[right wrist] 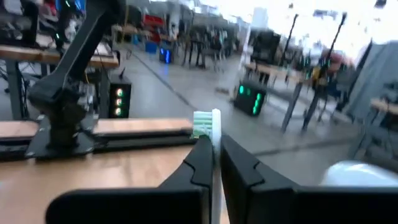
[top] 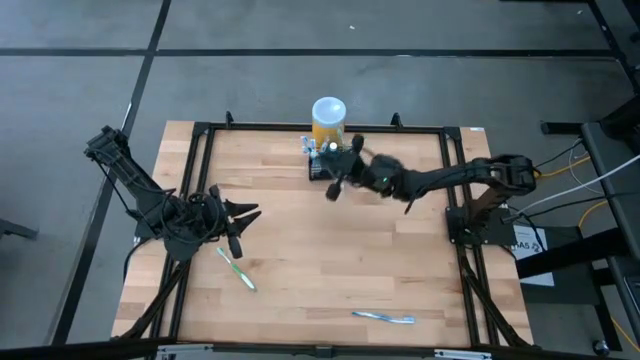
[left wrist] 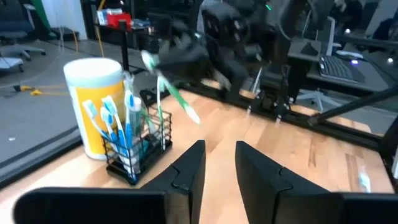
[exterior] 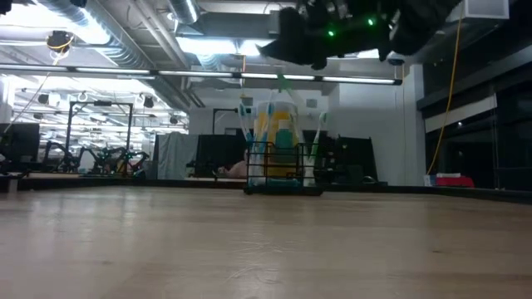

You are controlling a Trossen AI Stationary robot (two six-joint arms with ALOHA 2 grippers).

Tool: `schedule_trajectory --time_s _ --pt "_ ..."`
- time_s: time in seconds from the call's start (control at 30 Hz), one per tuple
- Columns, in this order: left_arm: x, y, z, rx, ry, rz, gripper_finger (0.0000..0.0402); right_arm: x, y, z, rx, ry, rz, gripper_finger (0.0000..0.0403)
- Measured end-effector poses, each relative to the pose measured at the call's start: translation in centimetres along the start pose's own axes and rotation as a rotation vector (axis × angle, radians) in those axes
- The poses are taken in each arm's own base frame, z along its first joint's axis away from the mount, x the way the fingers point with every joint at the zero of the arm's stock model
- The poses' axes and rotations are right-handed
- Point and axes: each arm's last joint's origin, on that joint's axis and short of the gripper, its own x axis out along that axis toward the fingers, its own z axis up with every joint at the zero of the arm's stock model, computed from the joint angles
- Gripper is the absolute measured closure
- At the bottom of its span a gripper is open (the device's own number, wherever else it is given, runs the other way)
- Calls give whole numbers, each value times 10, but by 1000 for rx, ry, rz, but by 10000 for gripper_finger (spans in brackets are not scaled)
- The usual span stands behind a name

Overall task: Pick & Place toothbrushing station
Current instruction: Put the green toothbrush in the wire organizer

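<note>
My right gripper [top: 335,185] pinches a green toothbrush [left wrist: 171,90] by the neck — head up, so it can drop bristles-up into the toothbrushing station [top: 322,163] just beyond, at the table's far edge. My left gripper [top: 245,215] waits, fingers narrowly apart — empty.

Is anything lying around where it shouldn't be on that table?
Two toothbrushes lie loose on the wood, a green one near the left arm and a blue one by the front edge, while the others stand in the black wire holder. Nothing looks spilled or broken.
</note>
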Motion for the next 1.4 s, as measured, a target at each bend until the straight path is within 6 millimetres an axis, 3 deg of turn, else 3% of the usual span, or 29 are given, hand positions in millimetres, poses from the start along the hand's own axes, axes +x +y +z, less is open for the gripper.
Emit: schedule_trajectory --time_s 0.23,0.43,0.6,0.9,1.4 --pt "1 1 -8 -33 57 -19 349 -9 -66 -13 23 -255 65 389" --pt "5 -7 -19 -43 92 -21 360 -29 -90 -41 79 -422 57 389" --pt "10 -15 -30 -51 122 -14 363 -32 -95 -57 89 -413 68 389" --pt "21 -23 -45 -73 173 3 364 -8 -94 -69 61 -391 31 389" --pt "20 -26 -45 -79 170 -12 364 -2 -99 -93 48 -311 -21 389"
